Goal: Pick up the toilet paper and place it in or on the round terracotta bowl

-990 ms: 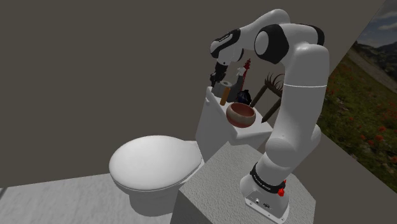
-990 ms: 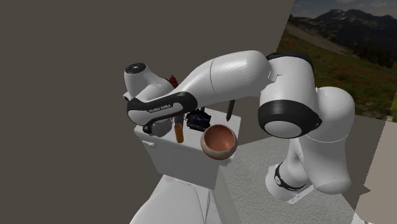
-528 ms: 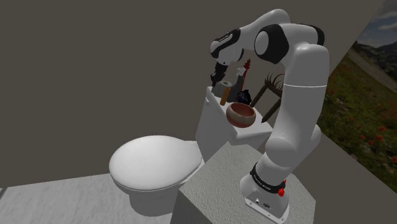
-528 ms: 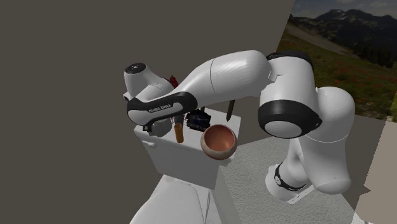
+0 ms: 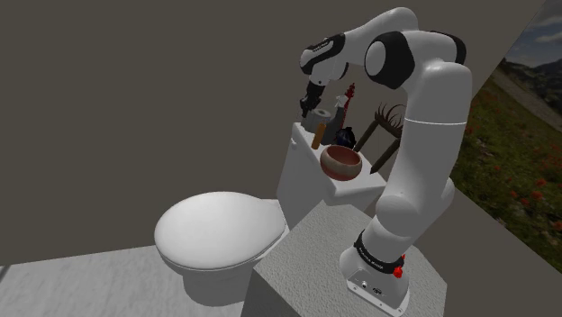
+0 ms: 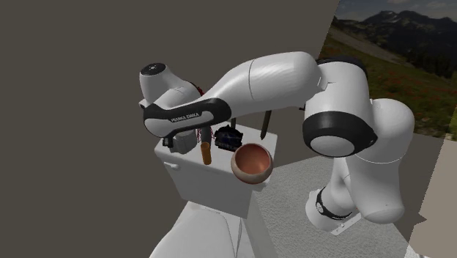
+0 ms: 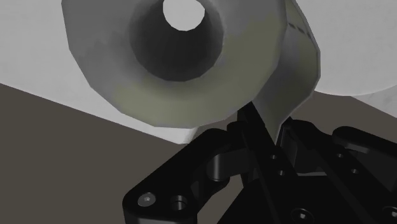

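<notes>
My hand (image 5: 316, 104) is clasped on the toilet paper (image 5: 322, 113), a pale grey roll held at the far end of the toilet tank (image 5: 302, 171); its hollow core faces my wrist; the round reddish-brown bowl (image 5: 341, 161) sits on the tank's nearer end, apart from the roll; a brown bottle (image 5: 317, 135) stands between them.

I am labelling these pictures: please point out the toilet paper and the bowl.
toilet paper (image 7: 210, 95), wrist view, on the roll's flat end.
bowl (image 6: 251, 163), second exterior view, on its inner wall.
</notes>
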`<act>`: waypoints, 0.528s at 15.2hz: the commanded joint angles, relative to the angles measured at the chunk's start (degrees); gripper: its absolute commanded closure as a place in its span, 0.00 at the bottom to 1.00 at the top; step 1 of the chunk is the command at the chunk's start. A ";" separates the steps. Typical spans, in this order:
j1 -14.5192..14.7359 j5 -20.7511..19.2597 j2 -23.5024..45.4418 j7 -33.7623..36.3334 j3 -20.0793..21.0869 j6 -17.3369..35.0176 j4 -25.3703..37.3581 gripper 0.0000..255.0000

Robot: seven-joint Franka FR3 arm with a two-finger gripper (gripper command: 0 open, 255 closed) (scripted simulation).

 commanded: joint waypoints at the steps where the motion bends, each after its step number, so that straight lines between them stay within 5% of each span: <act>1: 0.16 -0.43 -0.64 0.41 -0.16 -1.29 0.75 1.00; 8: 0.37 -1.63 -2.47 1.35 -0.65 -5.92 3.76 1.00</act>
